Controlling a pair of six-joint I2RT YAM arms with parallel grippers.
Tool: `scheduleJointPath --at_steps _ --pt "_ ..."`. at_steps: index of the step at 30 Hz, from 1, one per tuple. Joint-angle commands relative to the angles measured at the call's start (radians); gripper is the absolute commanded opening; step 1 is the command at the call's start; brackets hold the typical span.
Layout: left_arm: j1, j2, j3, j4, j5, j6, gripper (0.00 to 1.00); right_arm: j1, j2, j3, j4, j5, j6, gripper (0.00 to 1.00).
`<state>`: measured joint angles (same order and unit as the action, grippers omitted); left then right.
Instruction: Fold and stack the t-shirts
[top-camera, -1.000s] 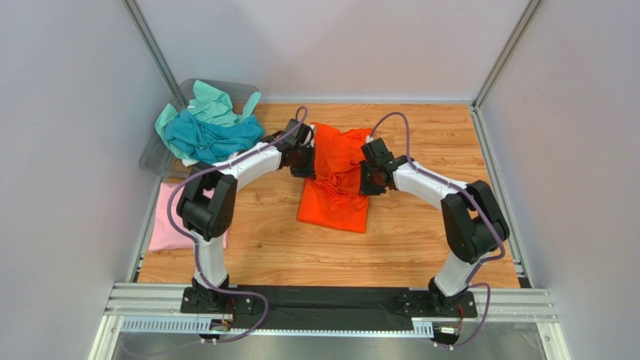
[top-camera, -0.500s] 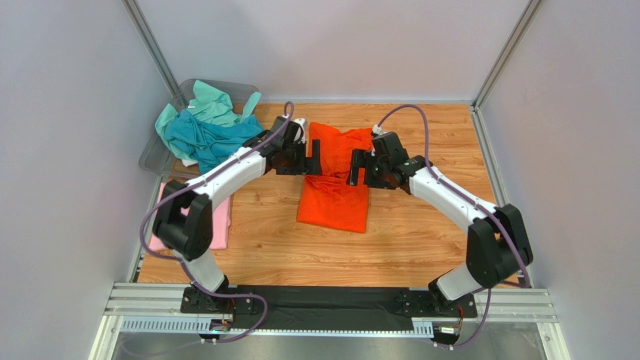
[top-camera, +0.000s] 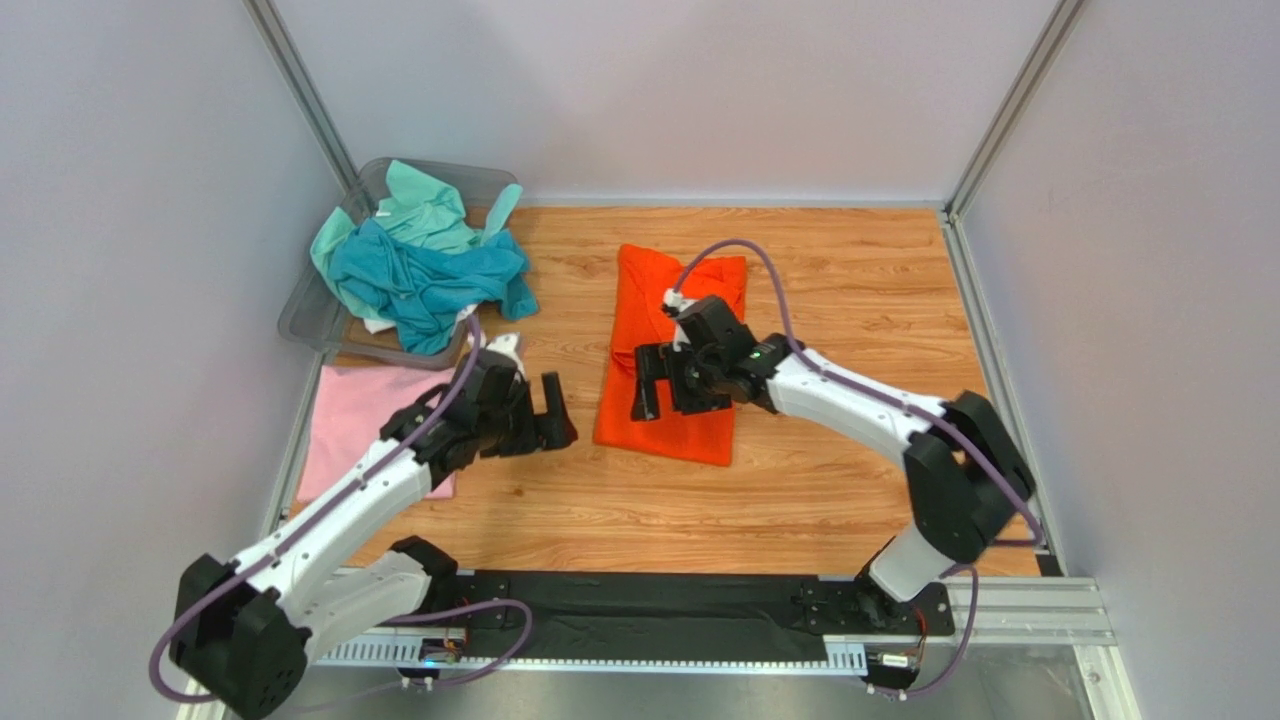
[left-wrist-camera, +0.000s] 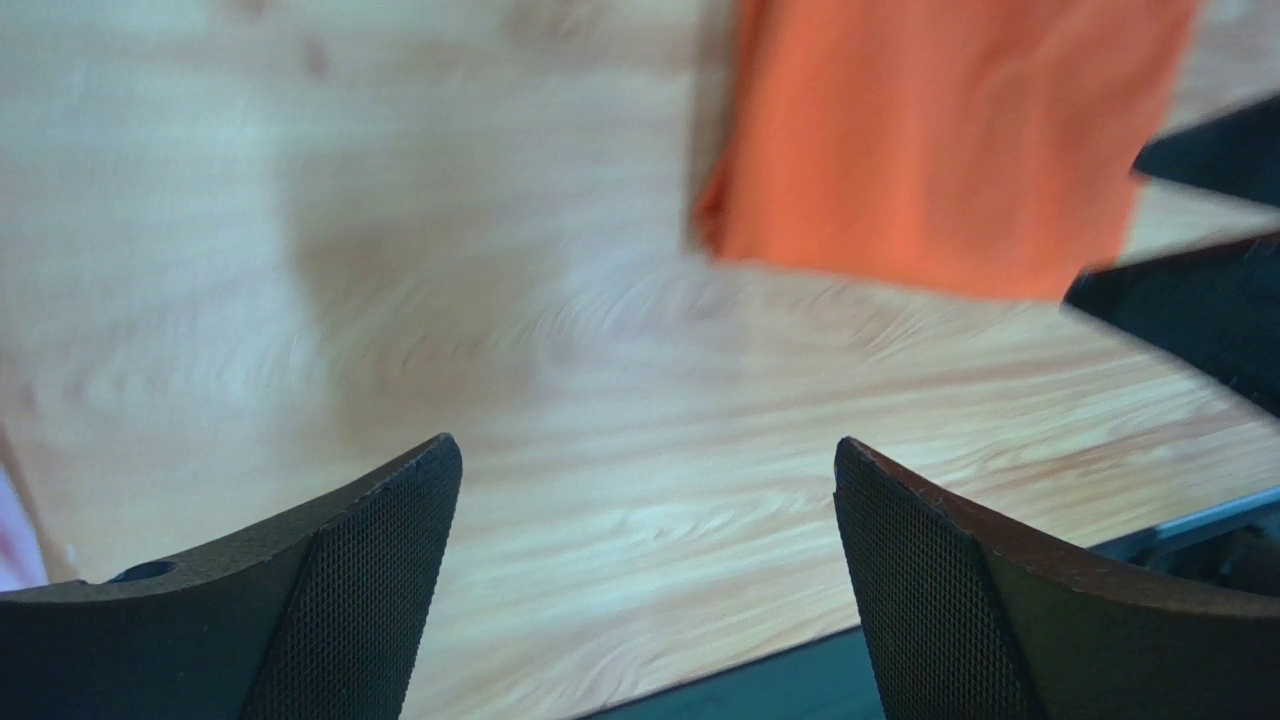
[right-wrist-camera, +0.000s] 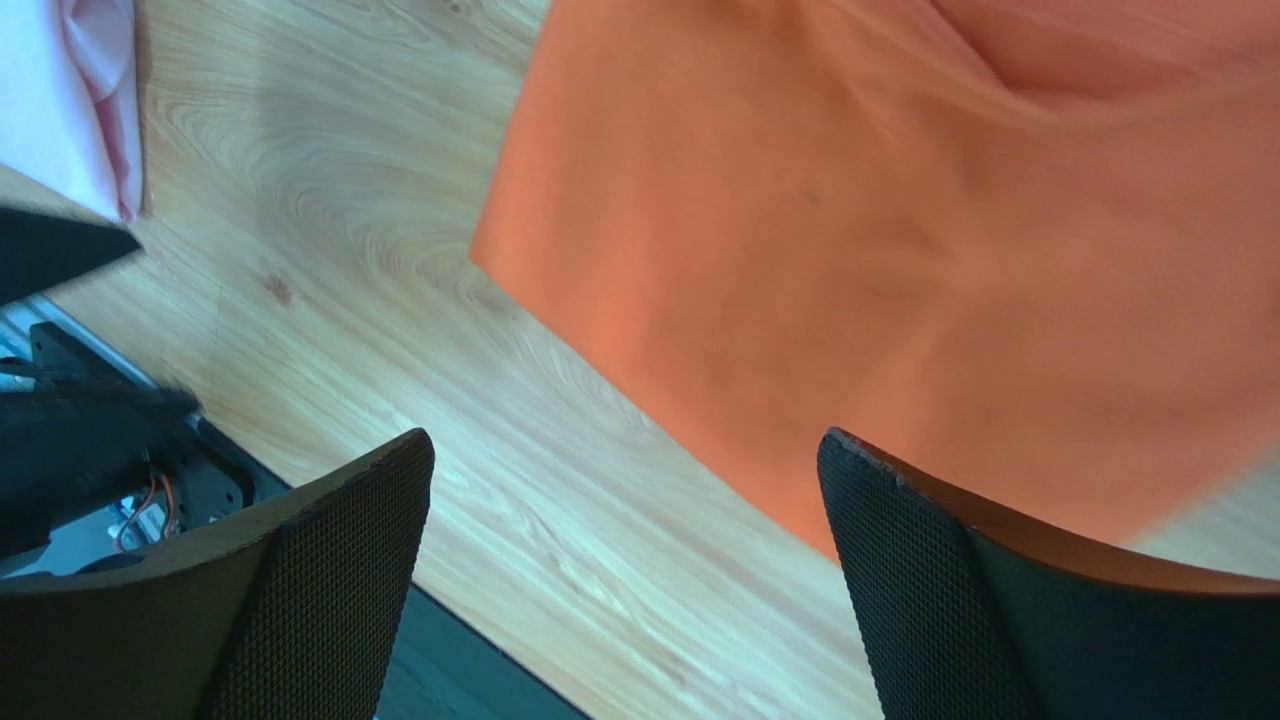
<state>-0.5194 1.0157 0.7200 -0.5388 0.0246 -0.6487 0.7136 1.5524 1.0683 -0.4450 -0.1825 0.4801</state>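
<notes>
The right gripper (top-camera: 661, 387) hangs open and empty. The folded orange shirt (top-camera: 684, 435) lies right under it. The left gripper (top-camera: 538, 408) is open too, with the pink shirt (top-camera: 353, 420) just behind it. A sloppy pinch could pull the fold apart.

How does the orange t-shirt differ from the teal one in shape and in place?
The orange t-shirt lies flat, folded into a rectangle; the teal t-shirt is crumpled. The orange one is on the table; the teal one in the grey bin. Both are plain cloth.
</notes>
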Motion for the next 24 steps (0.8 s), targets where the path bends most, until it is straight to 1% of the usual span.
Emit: scheduleJointPath --at_steps 1,2,6,9,12,14,20,24 --pt "0.002 -0.139 -0.114 -0.07 -0.015 -0.087 1.0 0.032 0.13 0.119 0.072 -0.014 -0.011 1.0" --pt "0.004 -0.161 -0.137 -0.078 -0.008 -0.094 1.0 0.033 0.185 0.168 0.074 -0.018 -0.012 1.0" --pt "0.004 -0.245 -0.244 -0.084 0.032 -0.146 1.0 0.032 0.293 0.275 0.074 0.003 -0.047 1.0" --pt "0.004 -0.282 -0.275 -0.076 0.035 -0.16 1.0 0.03 0.365 0.353 0.072 0.041 -0.072 1.0" --pt "0.002 -0.289 -0.272 -0.079 0.043 -0.157 1.0 0.023 0.434 0.403 0.072 0.046 -0.08 1.0" --pt "0.004 -0.287 -0.269 -0.084 0.043 -0.155 1.0 0.011 0.481 0.465 0.043 0.049 -0.078 1.0" --pt "0.004 -0.276 -0.254 -0.095 0.049 -0.143 1.0 -0.022 0.586 0.59 0.003 0.087 -0.097 1.0" --pt "0.004 -0.278 -0.255 -0.093 0.052 -0.143 1.0 -0.032 0.626 0.651 -0.011 0.121 -0.132 1.0"
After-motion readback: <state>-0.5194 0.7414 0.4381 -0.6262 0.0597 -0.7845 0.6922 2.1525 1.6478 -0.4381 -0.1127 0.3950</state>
